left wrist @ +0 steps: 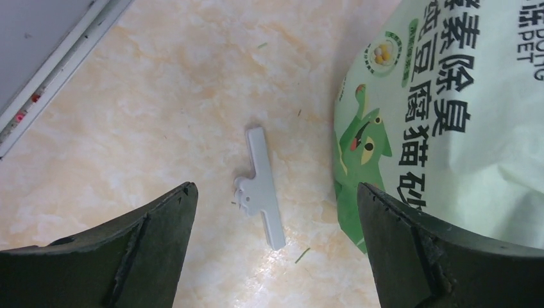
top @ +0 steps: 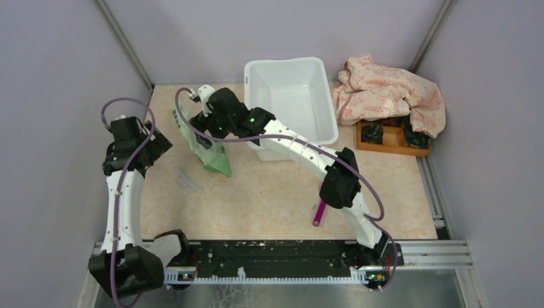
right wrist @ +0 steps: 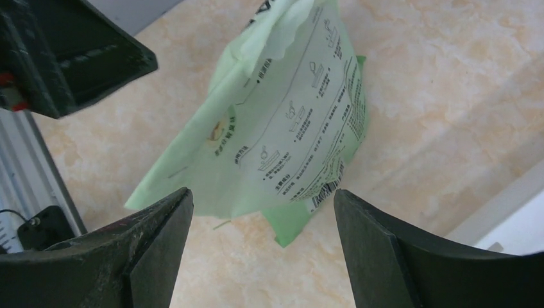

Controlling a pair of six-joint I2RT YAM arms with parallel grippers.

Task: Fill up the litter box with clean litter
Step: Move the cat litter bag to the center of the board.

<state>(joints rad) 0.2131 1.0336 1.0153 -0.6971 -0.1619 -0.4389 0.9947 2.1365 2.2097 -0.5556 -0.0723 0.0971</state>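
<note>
The litter box point(top: 292, 96), a large white tub, stands at the back centre and its inside looks bare. The clean litter shows only as a few stray green bits point(left wrist: 301, 255) on the table. A green-and-white printed bag point(top: 210, 146) stands tilted left of the tub. My right gripper point(right wrist: 262, 192) is open just short of the bag point(right wrist: 289, 128), not touching it. My left gripper point(left wrist: 276, 187) is open above a small white clip point(left wrist: 260, 192) lying on the table, with the bag point(left wrist: 449, 115) to its right.
A magenta scoop point(top: 319, 213) lies near the right arm's elbow. A crumpled patterned cloth point(top: 388, 93) drapes over a small wooden tray point(top: 388, 141) at the back right. Purple-grey walls close in both sides, and the right arm stretches across the middle of the table.
</note>
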